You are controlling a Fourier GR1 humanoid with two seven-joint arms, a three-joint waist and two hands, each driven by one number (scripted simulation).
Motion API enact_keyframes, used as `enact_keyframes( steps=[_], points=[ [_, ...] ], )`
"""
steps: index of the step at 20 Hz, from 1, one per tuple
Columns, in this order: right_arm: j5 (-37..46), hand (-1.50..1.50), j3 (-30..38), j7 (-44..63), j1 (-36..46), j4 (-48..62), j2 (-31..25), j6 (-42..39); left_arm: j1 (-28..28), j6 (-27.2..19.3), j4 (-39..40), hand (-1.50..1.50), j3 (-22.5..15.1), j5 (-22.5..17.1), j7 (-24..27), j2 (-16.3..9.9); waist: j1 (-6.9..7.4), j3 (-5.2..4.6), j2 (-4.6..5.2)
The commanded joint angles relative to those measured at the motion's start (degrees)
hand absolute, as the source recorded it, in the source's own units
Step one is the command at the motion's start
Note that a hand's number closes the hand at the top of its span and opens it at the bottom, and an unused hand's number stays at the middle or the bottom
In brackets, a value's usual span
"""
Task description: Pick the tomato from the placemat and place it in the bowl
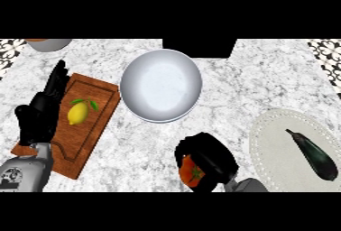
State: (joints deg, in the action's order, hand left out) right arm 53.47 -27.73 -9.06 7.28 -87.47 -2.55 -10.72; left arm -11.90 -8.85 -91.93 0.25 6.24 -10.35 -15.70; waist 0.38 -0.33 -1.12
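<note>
Marble counter point(266, 85) with a white bowl point(161, 85) at centre. Below the bowl, the right hand point(212, 159) curls around a red tomato point(191, 172). Left hand point(40, 115) rests open, left of bowl. No writing is readable.

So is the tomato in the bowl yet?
Not yet. The pick-up looks done: the right hand is curled round the tomato, off the placemat, where only the eggplant lies. Carrying is in hand. Left to do: put it in the bowl, which holds nothing. The left hand rests open by the cutting board.
</note>
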Motion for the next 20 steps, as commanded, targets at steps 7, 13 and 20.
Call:
enact_keyframes(
  steps=[7,13,20],
  points=[
    [-2.21,1.5,-9.54,29.66,0.87,-10.2,2.52,19.64,0.58,0.07,0.6,0.0,-0.78,0.2,0.13,0.72,0.24,-0.02,-0.42],
    [-0.18,1.5,-15.32,49.84,8.14,-13.42,2.54,30.56,-1.9,-0.3,0.25,0.0,-1.57,0.8,-0.99,1.32,1.42,0.1,0.18],
    [5.13,1.5,-15.89,70.67,25.17,-4.11,2.55,42.56,-1.74,0.26,1.87,0.0,-2.52,1.17,1.28,1.97,3.41,0.08,1.31]
  ],
)
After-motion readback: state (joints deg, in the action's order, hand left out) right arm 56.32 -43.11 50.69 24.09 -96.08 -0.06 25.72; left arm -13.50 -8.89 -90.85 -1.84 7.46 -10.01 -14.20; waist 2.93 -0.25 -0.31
